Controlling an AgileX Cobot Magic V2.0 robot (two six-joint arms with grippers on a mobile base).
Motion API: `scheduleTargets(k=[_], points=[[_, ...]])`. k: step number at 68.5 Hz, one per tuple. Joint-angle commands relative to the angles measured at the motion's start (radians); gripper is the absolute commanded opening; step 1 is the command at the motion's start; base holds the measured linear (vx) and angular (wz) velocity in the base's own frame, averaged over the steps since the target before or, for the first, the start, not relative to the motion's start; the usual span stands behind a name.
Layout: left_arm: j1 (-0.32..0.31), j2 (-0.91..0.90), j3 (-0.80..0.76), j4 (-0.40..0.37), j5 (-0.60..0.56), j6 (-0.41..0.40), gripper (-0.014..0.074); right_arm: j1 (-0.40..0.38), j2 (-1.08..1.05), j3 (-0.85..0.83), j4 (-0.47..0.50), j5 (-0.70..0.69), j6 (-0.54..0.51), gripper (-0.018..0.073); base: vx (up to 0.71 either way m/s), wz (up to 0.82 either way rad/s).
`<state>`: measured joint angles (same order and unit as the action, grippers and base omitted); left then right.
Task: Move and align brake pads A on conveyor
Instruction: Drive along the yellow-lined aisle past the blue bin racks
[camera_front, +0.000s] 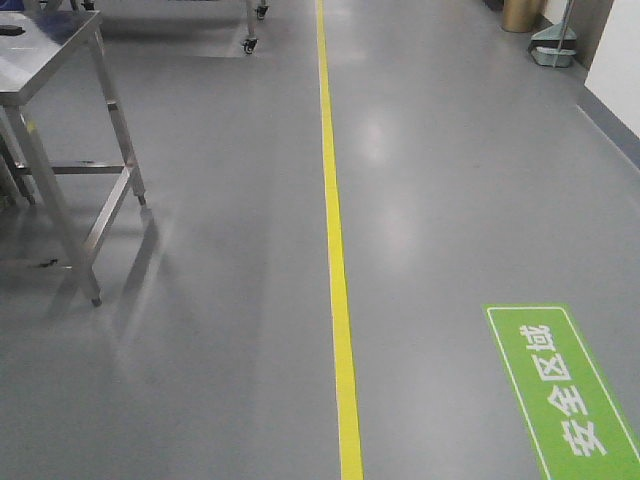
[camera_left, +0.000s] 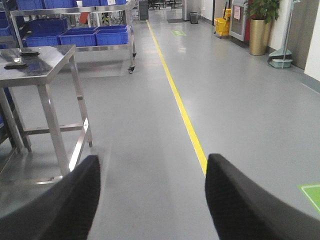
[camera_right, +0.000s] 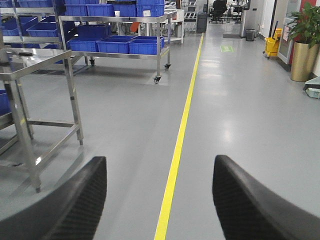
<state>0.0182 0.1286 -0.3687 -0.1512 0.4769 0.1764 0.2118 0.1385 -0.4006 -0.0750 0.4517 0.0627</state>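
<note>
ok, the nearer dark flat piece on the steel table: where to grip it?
Probably from straight above, pinching across its long edges: the dark flat piece lies flat on the steel table. Finer shape is too small to tell.

**Three cameras on one aisle**

The exterior front view tilts down at the grey floor (camera_front: 200, 350) from close by. The yellow line (camera_front: 335, 250) runs up its middle, a steel tabletop (camera_front: 40, 65) sits at the left, and a green floor sign (camera_front: 565, 390) lies at lower right. The left wrist view looks farther along the aisle, between the spread fingers of the left gripper (camera_left: 152, 200). The right wrist view does likewise past the right gripper (camera_right: 160, 200), reaching a rack of blue bins (camera_right: 117, 42). All three views share the line and the tabletop.
</note>
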Motion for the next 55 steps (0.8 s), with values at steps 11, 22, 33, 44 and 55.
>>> scheduleTargets(k=[11,22,33,44,55], points=[[0.0,0.014,-0.026,-0.008,-0.069,-0.001,0.0451,-0.002,0.011,-0.023,-0.011,-0.071,-0.009,0.0442,0.68,-0.02],[0.0,0.014,-0.026,-0.008,-0.069,-0.001,0.0451,-0.002,0.011,-0.023,-0.011,-0.071,-0.009,0.0442,0.68,-0.05],[0.0,0.014,-0.026,-0.008,-0.069,-0.001,0.0451,-0.002,0.011,-0.023,-0.011,-0.071,-0.009,0.0442,0.68,-0.02],[0.0,0.014,-0.026,-0.008,-0.069,-0.001,0.0451,-0.002,0.011,-0.023,-0.011,-0.071,-0.009,0.0442,0.68,0.02],[0.0,0.014,-0.026,-0.008,-0.07,-0.001,0.0451,-0.002,0.011,-0.023,-0.011,-0.072,-0.009,0.0442,0.67,0.03]])
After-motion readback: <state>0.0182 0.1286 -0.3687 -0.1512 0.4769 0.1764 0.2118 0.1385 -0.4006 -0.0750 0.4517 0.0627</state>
